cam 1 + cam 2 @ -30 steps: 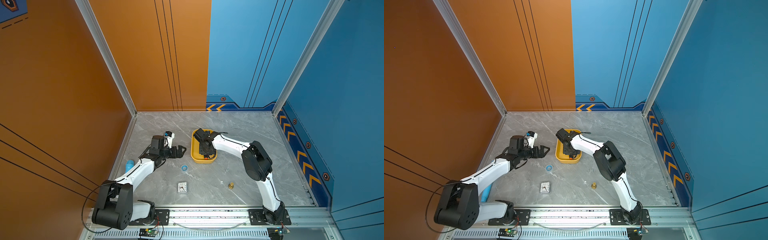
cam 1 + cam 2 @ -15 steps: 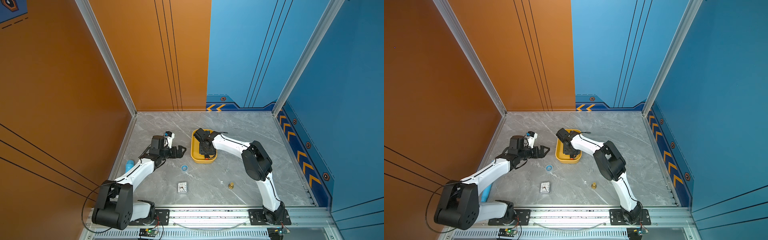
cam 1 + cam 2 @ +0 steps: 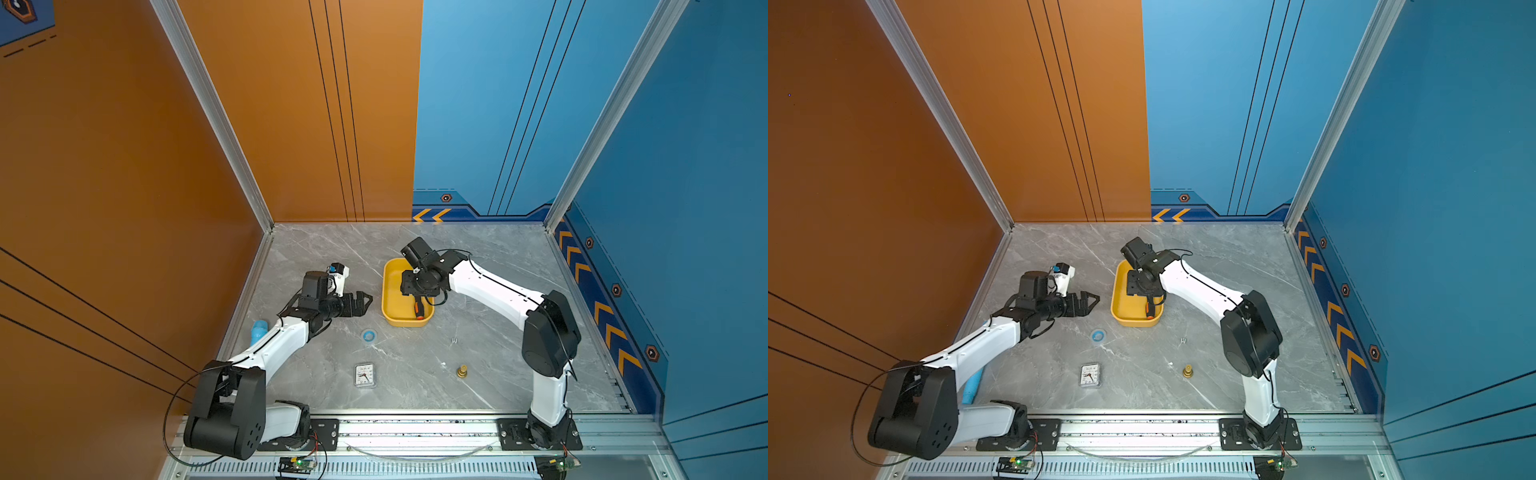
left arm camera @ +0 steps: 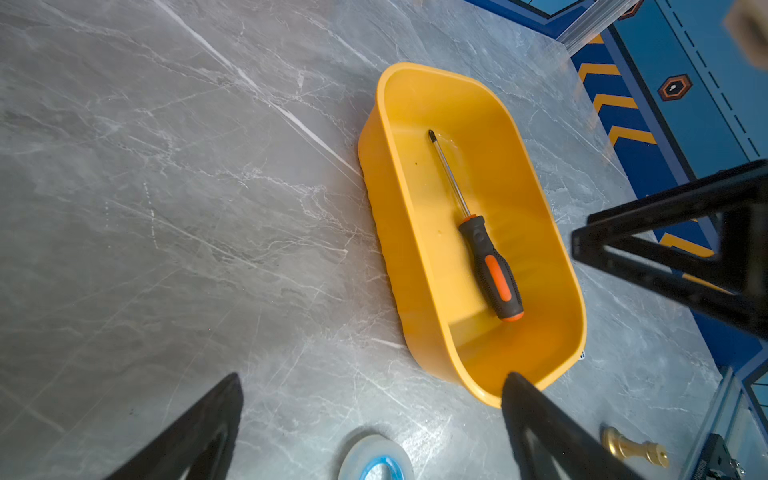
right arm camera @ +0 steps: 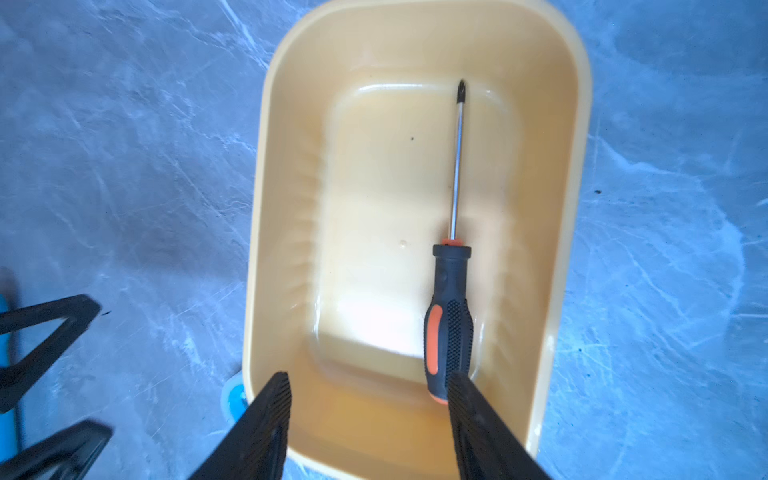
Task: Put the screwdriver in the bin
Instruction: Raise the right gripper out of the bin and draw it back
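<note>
Right wrist view | screwdriver [image 5: 451,266] flat inside bin [image 5: 573,174] | right tool [image 5: 368,411] open above bin, holding nothing | left tool [image 4: 370,419] open beside bin

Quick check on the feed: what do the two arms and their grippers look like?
Both arms match: white link shells, bulky black joint housings, thin black cables looping along them. The left gripper and right gripper are black, with triangular open-frame fingers and ribbed pads.

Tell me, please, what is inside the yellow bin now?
Only the screwdriver lies flat on the floor of the bin, free of the open right gripper above it. In the right wrist view one finger covers the handle's end.
</note>
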`<state>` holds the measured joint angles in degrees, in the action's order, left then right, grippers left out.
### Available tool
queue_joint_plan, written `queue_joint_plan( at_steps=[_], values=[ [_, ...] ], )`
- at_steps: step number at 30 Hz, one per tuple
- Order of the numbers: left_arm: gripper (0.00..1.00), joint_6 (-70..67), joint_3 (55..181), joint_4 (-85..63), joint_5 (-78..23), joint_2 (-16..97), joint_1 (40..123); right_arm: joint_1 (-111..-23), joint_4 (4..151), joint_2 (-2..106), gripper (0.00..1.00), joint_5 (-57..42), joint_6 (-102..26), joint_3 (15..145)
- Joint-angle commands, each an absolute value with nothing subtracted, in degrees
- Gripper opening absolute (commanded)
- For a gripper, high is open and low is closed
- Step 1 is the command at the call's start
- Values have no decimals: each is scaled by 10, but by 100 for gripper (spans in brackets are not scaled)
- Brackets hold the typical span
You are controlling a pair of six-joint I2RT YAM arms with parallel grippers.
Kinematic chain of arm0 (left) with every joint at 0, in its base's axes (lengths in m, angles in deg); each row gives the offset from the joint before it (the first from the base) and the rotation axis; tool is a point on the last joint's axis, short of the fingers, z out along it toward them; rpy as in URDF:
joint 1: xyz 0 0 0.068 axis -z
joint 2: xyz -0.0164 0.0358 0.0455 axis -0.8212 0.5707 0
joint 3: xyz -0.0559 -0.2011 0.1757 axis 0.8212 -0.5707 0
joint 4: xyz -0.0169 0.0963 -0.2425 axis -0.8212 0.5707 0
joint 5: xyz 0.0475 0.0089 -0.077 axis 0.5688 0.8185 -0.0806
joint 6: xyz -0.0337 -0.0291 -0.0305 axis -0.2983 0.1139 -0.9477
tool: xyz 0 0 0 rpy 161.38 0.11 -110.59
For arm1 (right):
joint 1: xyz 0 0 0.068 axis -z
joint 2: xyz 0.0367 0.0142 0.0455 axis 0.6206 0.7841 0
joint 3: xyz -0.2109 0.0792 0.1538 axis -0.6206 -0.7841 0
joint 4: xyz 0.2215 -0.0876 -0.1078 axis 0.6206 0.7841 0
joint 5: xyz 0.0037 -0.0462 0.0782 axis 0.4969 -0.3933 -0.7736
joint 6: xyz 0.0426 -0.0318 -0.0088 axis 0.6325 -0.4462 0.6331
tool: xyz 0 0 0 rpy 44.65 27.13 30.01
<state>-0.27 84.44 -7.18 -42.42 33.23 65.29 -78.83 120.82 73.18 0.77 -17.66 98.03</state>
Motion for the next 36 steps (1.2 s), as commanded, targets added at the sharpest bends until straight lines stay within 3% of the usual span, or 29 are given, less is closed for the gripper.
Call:
queue_joint_plan(
  at_steps=[1, 6, 9, 13, 21, 31, 36],
  values=[
    [98, 14, 844, -58, -433, 325, 647, -750, 1222, 688, 60, -85, -220, 946],
    [98, 24, 845, -48, -414, 325, 647, -690, 1216, 606, 71, -221, -340, 887],
    [98, 31, 844, -42, -389, 321, 646, -647, 1216, 547, 71, -262, -407, 833],
    [98, 45, 834, -48, -333, 306, 646, -602, 1183, 459, 71, -263, -491, 744],
    [98, 107, 761, -149, -185, 225, 642, -556, 946, 265, 76, -213, -553, 520],
    [98, 176, 631, -395, -134, 191, 625, -467, 818, 274, 79, -188, -503, 431],
    [98, 179, 617, -424, -131, 224, 614, -416, 681, 280, 78, -161, -472, 352]
  ],
)
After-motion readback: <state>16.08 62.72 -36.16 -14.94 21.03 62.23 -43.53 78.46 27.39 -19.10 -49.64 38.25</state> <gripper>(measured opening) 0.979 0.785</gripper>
